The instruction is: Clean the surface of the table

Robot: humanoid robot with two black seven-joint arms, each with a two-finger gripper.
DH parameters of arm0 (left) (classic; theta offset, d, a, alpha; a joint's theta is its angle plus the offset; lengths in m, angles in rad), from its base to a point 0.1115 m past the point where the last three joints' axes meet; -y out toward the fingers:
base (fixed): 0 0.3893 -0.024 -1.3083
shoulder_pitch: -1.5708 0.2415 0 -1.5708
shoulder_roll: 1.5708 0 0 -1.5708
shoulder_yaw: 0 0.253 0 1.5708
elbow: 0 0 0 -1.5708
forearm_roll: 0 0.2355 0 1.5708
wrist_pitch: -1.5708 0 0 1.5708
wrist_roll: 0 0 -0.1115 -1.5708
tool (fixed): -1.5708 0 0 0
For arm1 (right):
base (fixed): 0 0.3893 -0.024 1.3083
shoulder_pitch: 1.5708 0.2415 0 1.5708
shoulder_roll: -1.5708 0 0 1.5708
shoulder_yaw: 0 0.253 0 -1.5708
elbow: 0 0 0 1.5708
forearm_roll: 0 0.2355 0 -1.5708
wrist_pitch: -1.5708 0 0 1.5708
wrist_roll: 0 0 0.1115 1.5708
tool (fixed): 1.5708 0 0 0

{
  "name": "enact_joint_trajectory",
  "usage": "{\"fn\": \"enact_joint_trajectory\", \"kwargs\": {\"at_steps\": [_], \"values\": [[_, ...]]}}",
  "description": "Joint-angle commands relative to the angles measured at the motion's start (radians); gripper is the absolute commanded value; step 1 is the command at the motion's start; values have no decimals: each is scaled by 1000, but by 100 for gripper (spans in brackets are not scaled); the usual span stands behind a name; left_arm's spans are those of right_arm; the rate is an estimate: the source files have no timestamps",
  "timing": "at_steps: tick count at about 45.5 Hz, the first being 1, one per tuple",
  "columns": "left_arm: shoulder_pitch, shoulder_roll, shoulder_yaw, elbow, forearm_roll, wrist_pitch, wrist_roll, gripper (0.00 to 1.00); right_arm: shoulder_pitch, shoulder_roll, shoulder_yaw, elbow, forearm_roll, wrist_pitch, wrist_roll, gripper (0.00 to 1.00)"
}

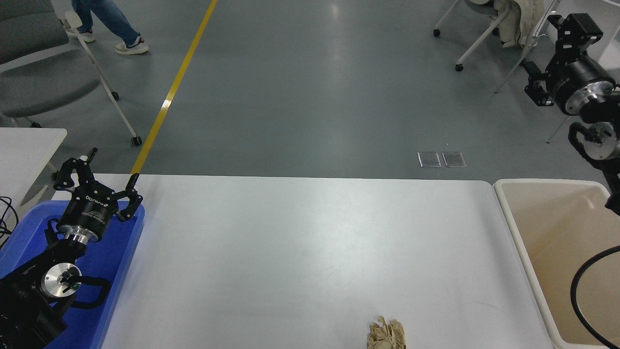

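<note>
at far left, your left gripper (97, 177) sits parked above a blue tray (123, 252), its fingers spread wide and holding nothing. the table surface (300, 252) fills the middle of the frame from the tray across to a beige bin (520, 242) at its right end. a crumpled brown paper wad (386, 333) lies on the tabletop at the near edge, right of centre and apart from the bin. your right gripper (557, 46) hangs high at the right edge, above the bin; its fingers stand apart and carry nothing. beyond the table, a person's legs (104, 22) cross the grey floor at upper left.
</note>
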State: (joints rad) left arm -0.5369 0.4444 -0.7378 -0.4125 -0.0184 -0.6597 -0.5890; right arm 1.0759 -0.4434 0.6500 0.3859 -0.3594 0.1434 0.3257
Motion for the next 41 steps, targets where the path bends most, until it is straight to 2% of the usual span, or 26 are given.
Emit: {"fn": "enact_joint_trajectory", "kwargs": {"at_steps": [1,20,41], "values": [[0,-1,0,0,0,0,0,100,-13,25,-7,-4,-4,-4,35,99],[0,0,0,0,0,0,0,100,-16,14,82,-1,-6,-10,39,99],[0,0,0,0,0,0,0,100,-57,11,57,8,-7,7,38,99]]}}
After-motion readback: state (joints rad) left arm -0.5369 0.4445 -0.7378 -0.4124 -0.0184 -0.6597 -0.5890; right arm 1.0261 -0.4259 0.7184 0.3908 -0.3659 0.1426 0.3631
